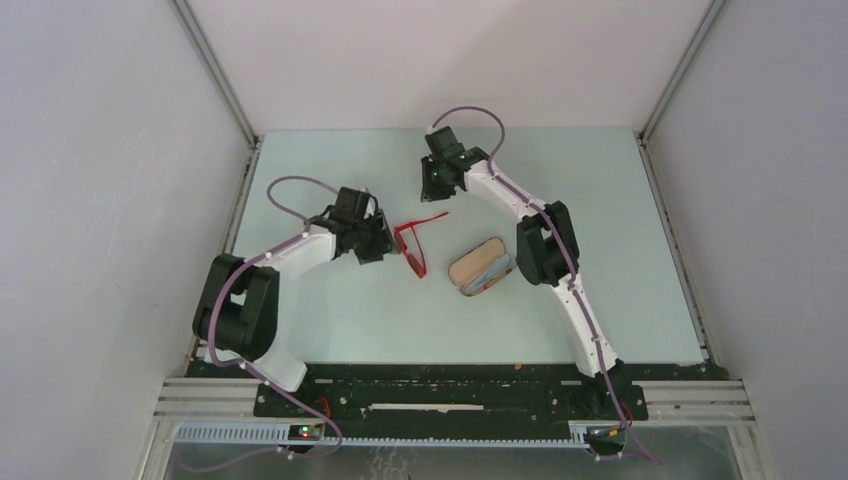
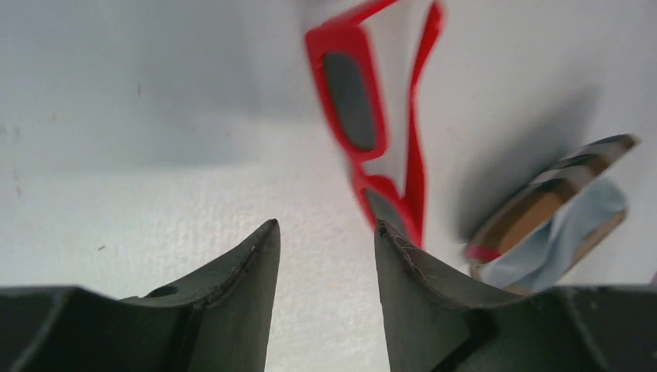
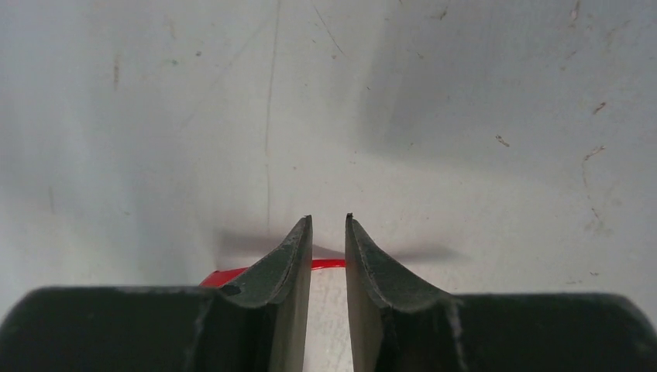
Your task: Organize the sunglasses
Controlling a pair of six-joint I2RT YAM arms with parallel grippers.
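you're poised at the sunglasses (image 2: 352,108), left pincer (image 2: 325,226) apart beside the frame, right pincer (image 3: 328,218) barely apart over one arm; next, likely fold it.

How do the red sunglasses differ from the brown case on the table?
Colour: the sunglasses are bright red with dark lenses; the case is brown and striped. Shape: the sunglasses are a thin frame, one arm swung out; the case is a thick oblong. The case is ajar, holding a pale blue cloth; the sunglasses hold nothing. Both lie on the table.
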